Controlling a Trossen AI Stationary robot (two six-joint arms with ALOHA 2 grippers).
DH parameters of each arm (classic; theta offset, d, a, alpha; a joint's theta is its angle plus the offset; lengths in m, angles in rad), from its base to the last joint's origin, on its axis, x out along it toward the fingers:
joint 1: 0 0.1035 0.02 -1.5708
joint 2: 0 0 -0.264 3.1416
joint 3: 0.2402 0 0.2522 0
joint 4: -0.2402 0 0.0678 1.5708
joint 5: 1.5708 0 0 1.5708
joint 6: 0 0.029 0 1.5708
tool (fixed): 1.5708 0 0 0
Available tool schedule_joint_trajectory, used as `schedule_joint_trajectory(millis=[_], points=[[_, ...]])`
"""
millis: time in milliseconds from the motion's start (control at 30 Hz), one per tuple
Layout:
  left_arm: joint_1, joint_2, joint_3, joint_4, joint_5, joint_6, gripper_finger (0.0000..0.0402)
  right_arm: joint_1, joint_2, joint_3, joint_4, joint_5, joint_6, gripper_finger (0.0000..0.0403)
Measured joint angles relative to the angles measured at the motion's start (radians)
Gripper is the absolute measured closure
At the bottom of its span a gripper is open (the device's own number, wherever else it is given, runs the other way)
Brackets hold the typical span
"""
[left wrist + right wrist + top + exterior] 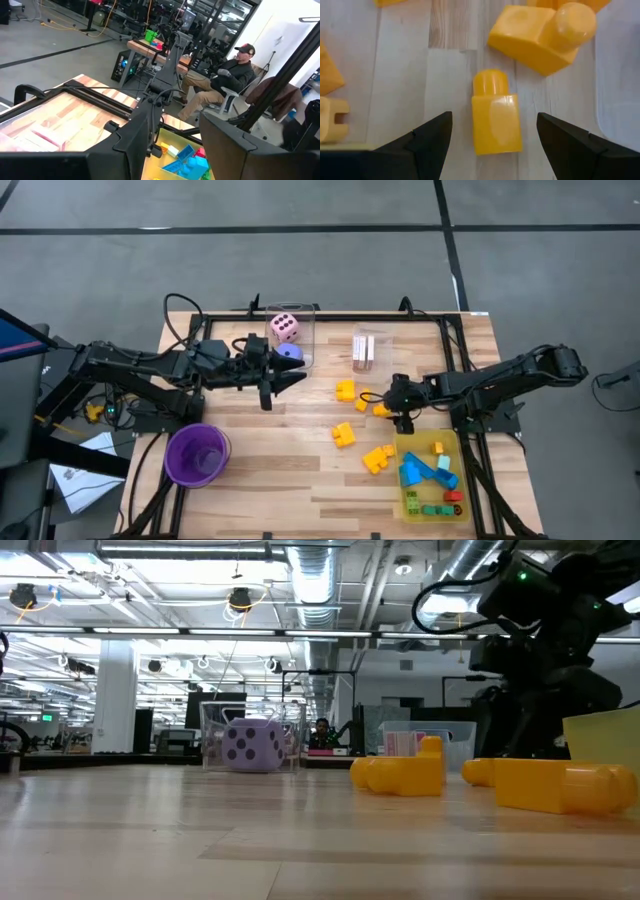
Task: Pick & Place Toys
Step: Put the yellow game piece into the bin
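A small yellow block [496, 117] lies on its side on the wooden table, its stud pointing away from my right gripper [494, 121]. That gripper [383, 408] is open and slants down over it, one finger on each side with a gap to the block. More yellow blocks lie close by: one [542, 32] just beyond, others [345, 389] [343, 435] [377, 459] around. My left gripper [292, 378] [190, 131] hangs level above the table's left middle, open, with nothing between its fingers.
A yellow tray [452, 442] with several coloured blocks sits at the near right, beside my right gripper. A purple cup [197, 452] stands near left. Clear boxes at the back hold a pink die [285, 328], a purple die [250, 745] and cards [363, 350]. A person [235, 75] sits beyond the table.
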Motion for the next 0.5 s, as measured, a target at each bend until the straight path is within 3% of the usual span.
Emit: schedule_joint_trajectory(millis=[500], points=[[0.0,0.0,0.0,0.001,0.0,-0.006,0.0229,0.002,0.116,0.006,0.041,-0.056,0.017,0.012]])
